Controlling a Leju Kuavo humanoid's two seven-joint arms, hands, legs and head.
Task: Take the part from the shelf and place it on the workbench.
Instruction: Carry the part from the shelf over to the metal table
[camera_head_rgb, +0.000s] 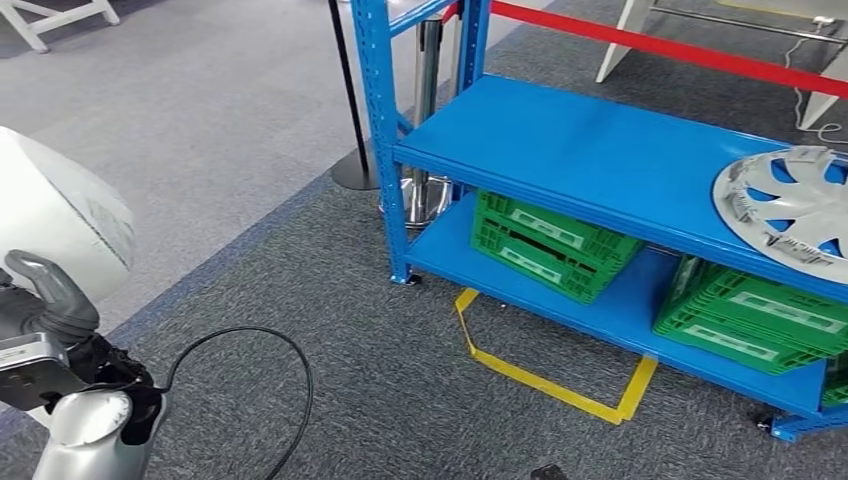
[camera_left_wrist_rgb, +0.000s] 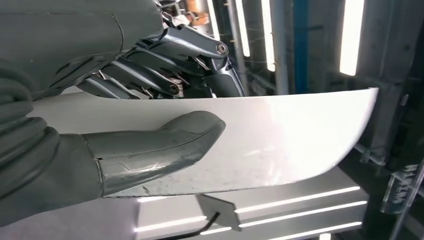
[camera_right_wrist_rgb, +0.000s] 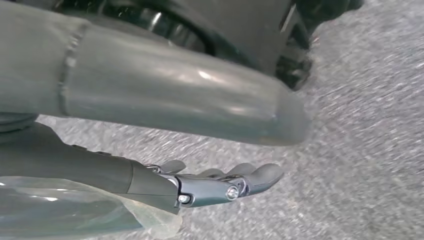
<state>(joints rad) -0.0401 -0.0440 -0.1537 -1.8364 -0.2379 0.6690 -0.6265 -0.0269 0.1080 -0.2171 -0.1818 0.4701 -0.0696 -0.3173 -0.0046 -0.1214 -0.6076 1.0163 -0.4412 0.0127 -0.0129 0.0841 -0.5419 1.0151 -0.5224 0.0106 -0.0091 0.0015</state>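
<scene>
I am judging this as the carrying step: my left hand (camera_left_wrist_rgb: 150, 85) is holding the white part (camera_left_wrist_rgb: 280, 140), so the pick from the shelf (camera_head_rgb: 600, 150) looks done and the trip to the tabletop is what remains. In the left wrist view the grey thumb is lying flat across the near face of the part while the darker fingers (camera_left_wrist_rgb: 165, 55) are curling over its far edge, so the panel is being pinched between them, with most of its curved body sticking out past the hand. In the head view the same part (camera_head_rgb: 55, 215) is showing as a rounded white shell at my lower left, well apart from the blue shelf. My right hand (camera_right_wrist_rgb: 220, 182) is hanging over the grey carpet (camera_head_rgb: 380, 390) with its fingers stretched out fairly straight and nothing in them. I am not seeing the tabletop anywhere, so I reckon the next move calls for turning away from the shelf to find it, keeping the pinch steady so the overhanging panel is not twisting loose, and minding the black cable (camera_head_rgb: 290, 390) hanging in a loop from my left wrist.
</scene>
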